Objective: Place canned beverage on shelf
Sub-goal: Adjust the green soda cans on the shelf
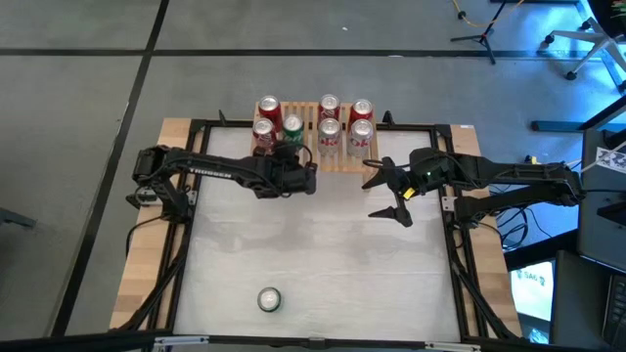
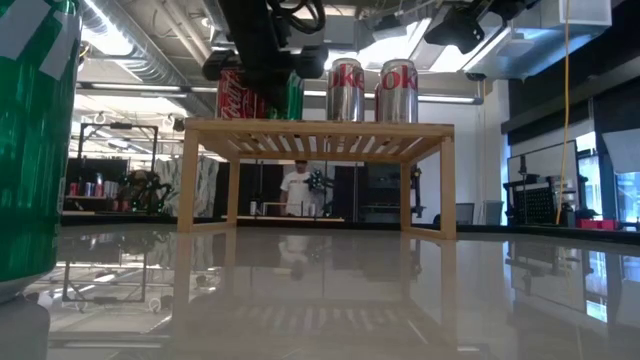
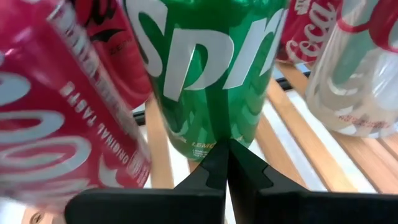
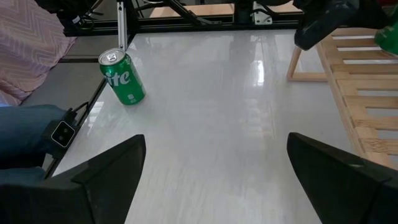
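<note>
here, going left to right, the left gripper point(image 1: 305, 174) sits at the front edge of the shelf point(image 1: 337, 161), its fingers pressed together with nothing between them, tips just in front of a green sprite can point(image 1: 291, 129) that stands on the slats. judging by that, the can looks freshly set down in the front row's second spot, filling the gap beside the red coca-cola can point(image 1: 262, 135) at the front left corner. the shelf carries seven cans in two rows: four red coke cans, two silver diet coke cans point(image 1: 329, 134) and that one sprite; the back row's second spot appears free. further right, the right gripper point(image 1: 389, 192) hangs over the white table point(image 1: 323, 254) just off the shelf's right front corner, fingers spread wide and holding nothing, probably waiting clear of the other arm. one more sprite can point(image 1: 269, 299) stands well apart near the table's near edge, likely the next to shelve.
</note>
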`<state>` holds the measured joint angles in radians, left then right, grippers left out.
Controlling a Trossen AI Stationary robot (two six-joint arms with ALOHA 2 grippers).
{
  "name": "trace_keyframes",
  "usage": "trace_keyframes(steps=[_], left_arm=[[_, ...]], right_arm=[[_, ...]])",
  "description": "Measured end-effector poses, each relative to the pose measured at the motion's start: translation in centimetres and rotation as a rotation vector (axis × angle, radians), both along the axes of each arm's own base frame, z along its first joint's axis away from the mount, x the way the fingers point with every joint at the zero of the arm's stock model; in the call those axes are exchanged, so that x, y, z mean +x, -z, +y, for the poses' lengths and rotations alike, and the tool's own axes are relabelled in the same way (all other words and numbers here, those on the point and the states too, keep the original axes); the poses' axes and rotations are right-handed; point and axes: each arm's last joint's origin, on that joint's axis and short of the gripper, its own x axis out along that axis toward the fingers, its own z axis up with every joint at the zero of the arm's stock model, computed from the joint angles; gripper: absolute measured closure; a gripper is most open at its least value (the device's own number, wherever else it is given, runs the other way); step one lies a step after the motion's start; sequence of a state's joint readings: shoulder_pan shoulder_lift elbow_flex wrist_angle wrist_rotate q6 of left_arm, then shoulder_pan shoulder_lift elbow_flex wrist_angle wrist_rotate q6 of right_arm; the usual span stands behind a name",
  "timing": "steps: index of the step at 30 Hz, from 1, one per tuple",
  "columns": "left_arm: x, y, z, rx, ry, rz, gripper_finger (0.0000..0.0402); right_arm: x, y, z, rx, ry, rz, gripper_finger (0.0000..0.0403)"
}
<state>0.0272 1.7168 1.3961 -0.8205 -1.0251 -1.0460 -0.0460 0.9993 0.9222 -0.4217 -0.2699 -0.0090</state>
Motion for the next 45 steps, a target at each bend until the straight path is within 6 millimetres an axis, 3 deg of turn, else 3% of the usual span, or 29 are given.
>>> trace_keyframes(steps=[12,37,45], left_arm=[[0.6,-0.2,1.5,-0.049,0.050,-0.004,0.0401],[0.8,-0.2,0.3,-0.055,0.085,-0.008,0.0401],[0.7,-0.2,1.2,-0.051,0.055,-0.011,0.0401]], right_arm=[[0.0,0.0,0.0,0.000,0.000,0.005,0.0017],[-0.3,0.4,0.0,0.002,0.000,0.053,0.0017],[-0.2,0.4,0.0,0.002,0.000,0.052,0.0017]])
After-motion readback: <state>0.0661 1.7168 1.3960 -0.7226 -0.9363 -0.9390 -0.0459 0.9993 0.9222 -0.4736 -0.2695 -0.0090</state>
